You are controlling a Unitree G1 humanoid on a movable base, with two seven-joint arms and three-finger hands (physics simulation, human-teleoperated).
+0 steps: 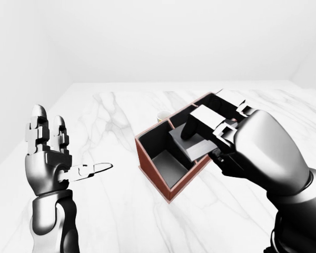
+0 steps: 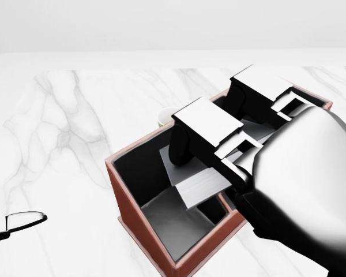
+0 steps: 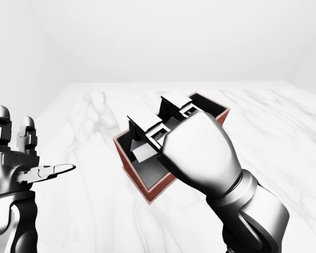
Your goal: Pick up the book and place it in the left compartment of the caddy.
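Spreading wide, the marble tabletop [image 1: 105, 211] carries a red caddy [image 2: 132, 213]; the right hand [image 2: 219, 153] grips a grey book [image 2: 199, 184] tilted over its left compartment, long axis slanting lower-left to upper-right. Left hand [image 1: 47, 158] is raised with fingers splayed, empty.

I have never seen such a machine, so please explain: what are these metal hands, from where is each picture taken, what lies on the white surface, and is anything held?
These are simulator renders from three cameras on a humanoid robot's head, looking out over its own arms: a head view and two eye views showing nearly the same scene. The left hand is raised at the left, fingers open, holding nothing. The right hand reaches over a reddish-brown caddy standing on a white marble table. Its fingers close on a grey book, tilted across the divider between the caddy's left and middle compartments and not yet released. A pale round thing, only partly visible, shows above the caddy in the head view; I cannot tell what it is.
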